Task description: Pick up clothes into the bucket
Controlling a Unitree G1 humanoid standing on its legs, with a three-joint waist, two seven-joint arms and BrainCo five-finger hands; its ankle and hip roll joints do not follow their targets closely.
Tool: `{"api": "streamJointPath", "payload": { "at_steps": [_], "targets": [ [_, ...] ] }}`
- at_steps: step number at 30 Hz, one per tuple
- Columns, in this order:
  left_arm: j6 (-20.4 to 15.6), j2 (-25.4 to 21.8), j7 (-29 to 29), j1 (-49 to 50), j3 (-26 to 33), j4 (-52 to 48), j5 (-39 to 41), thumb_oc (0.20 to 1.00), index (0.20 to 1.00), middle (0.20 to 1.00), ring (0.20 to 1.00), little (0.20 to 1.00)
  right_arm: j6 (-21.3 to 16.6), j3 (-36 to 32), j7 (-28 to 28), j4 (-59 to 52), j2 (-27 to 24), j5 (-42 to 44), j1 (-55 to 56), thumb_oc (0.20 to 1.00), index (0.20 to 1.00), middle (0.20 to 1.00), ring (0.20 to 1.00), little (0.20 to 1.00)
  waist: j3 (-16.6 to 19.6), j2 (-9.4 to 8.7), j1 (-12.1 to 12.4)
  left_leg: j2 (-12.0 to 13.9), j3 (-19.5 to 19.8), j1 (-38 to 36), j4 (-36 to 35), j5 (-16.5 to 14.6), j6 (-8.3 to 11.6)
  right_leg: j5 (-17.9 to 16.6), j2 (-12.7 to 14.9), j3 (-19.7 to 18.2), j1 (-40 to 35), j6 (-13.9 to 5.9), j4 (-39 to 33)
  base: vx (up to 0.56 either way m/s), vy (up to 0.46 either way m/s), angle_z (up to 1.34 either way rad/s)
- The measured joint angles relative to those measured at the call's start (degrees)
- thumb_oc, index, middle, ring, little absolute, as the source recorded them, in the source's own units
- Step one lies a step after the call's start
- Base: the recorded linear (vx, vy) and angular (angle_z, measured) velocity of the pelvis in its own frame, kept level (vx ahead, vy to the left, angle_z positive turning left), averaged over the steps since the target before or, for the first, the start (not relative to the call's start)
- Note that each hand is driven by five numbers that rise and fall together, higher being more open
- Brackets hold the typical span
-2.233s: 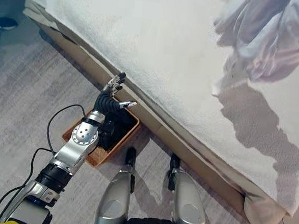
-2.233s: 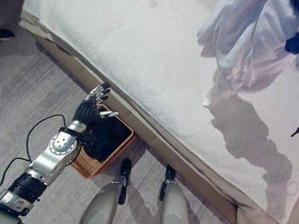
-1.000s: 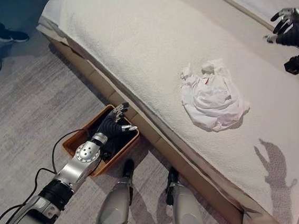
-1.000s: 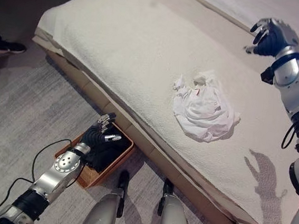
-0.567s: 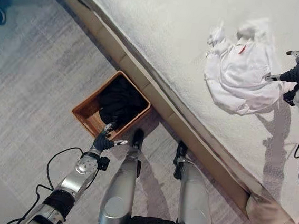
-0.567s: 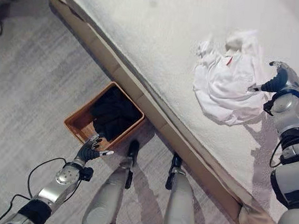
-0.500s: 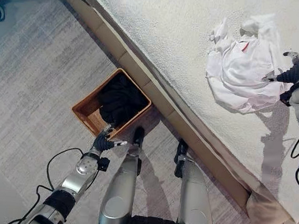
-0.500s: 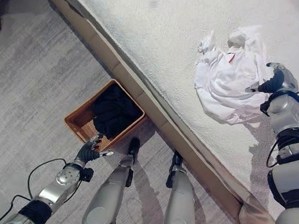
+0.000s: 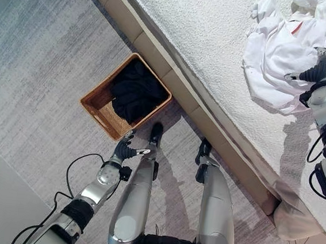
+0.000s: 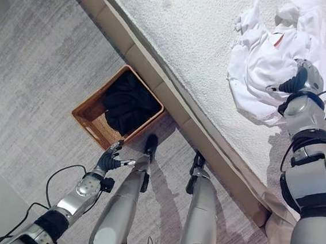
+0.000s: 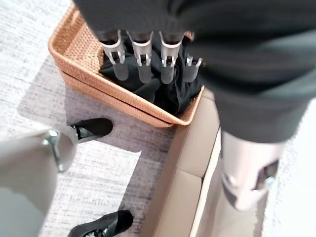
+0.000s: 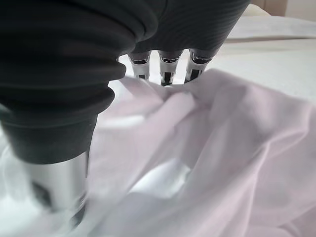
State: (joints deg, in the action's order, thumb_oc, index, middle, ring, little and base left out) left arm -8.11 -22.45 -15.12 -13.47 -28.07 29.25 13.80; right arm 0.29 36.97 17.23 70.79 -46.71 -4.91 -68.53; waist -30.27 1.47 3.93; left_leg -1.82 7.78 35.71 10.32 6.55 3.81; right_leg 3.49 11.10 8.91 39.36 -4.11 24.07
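on the bed point(image 9: 205, 39), at the edge of the crumpled white garment point(image 10: 263, 68), the right hand point(image 10: 299, 77) rests with its dark cover up and its fingers reaching into the folds. in the right wrist view the fingers point(image 12: 165, 69) run down into the white cloth and their tips are buried, so whether they have closed on it cannot be told. the hand seems placed there to gather the garment for a lift, since the garment lies on the bed well apart from the bucket.

beside the bed, low on the floor, the left hand point(image 9: 127, 150) hangs just clear of the near corner of the woven basket point(image 9: 97, 113), fingers loosely straight and holding nothing. the left wrist view shows the fingers point(image 11: 143, 59) over the basket's rim, above the dark clothes point(image 9: 136, 90) already lying inside. it looks parked there, out of the way.

the basket sits on the floor against the tan side of the bed. the bed carries a white textured cover, and the floor point(image 9: 36, 58) is a grey streaked carpet.
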Motion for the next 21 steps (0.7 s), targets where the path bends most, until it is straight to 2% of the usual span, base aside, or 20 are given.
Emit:
{"api": "streamJointPath", "payload": {
  "at_steps": [10,14,17,21],
  "targets": [
    [-0.19,0.12,-1.00,-2.76,-0.30,0.06,0.03,1.000,1.000,1.000,1.000,1.000,-0.29,2.20,0.08,-0.76,0.39,-1.89,-3.19,0.200,0.200,0.200,0.200,0.200,0.02,-0.03,-0.03,-0.07,0.14,-0.13,0.14,0.01,-0.01,-0.13,0.05,0.20,-0.27,0.02,-0.04,0.00,0.000,0.00],
    [-0.23,0.08,-1.19,-2.92,-0.18,0.09,0.03,1.000,1.000,1.000,1.000,1.000,-0.39,2.46,0.24,-4.90,-0.14,-1.59,-3.53,0.200,0.200,0.200,0.200,0.200,0.01,-0.10,-0.42,0.01,0.06,-1.61,0.13,0.01,-0.02,-0.35,-0.03,0.20,-1.70,0.00,-0.28,0.00,0.000,0.00],
    [-0.24,-0.04,-1.23,-2.86,0.16,-0.14,0.03,1.000,1.000,1.000,1.000,1.000,-0.81,3.75,0.98,-13.84,-4.58,-0.91,-3.76,0.200,0.200,0.200,0.200,0.200,-0.01,-0.24,-1.04,0.05,0.07,-2.53,0.10,0.00,-0.03,-0.49,-0.12,0.18,-2.71,-0.09,-0.42,0.00,0.000,0.00],
    [-0.21,-0.35,-1.16,-2.57,0.26,-0.09,0.01,1.000,1.000,1.000,1.000,1.000,-1.90,4.25,3.28,-21.28,-10.47,0.73,-6.01,0.200,0.200,0.200,0.200,0.200,-0.12,-1.50,-1.66,0.54,-0.07,-5.64,-0.25,-0.02,-0.05,-1.20,-0.73,0.04,-6.36,-0.22,-2.13,0.00,-0.012,-0.04]
  ]
}}
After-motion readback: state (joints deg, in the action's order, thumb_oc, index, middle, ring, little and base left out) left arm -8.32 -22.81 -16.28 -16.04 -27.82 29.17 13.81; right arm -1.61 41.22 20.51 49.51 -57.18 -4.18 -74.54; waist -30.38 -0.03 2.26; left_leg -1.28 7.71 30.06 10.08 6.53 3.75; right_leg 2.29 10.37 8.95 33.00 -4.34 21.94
